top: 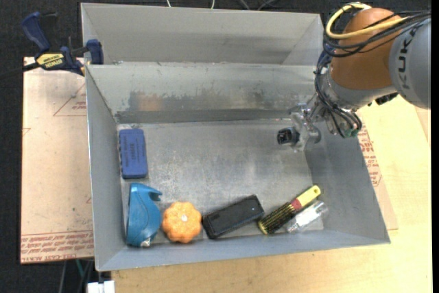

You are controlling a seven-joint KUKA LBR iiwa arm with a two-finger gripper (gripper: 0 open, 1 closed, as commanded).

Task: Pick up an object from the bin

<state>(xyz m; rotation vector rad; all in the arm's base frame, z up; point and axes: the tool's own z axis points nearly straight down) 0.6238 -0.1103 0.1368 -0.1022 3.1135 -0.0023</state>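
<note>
- Bin [206, 89]: grey metal with sloping walls and a flat floor, carrying its stock mostly along the near wall.
- Gripper [293, 136]: hanging low over the far right part of the floor, close beside the right wall, with bare metal lying beneath it. Whether the claw is standing wide or narrow cannot be told. A small dark piece is showing at its left tip, and it is unclear whether this belongs to the robot.
- Orange cover [363, 51]: sitting on the wrist above the bin's right rim, with cables looping around it.
- Brush [288, 209]: yellow handle and dark bristles, lying slantwise near the front right corner. It is the nearest item to the gripper, yet well apart from it.
- Clear plastic piece [306, 219]: lying just beside the brush, on its near side.
- Black flat block [233, 217]: lying tilted, left of the brush.
- Orange pumpkin-shaped ball [182, 221]: resting just beside the block's left end.
- Blue rounded item [140, 215]: touching the ball, in the front left corner.
- Blue rectangular pad [132, 153]: lying along the left wall, farther back.
</note>
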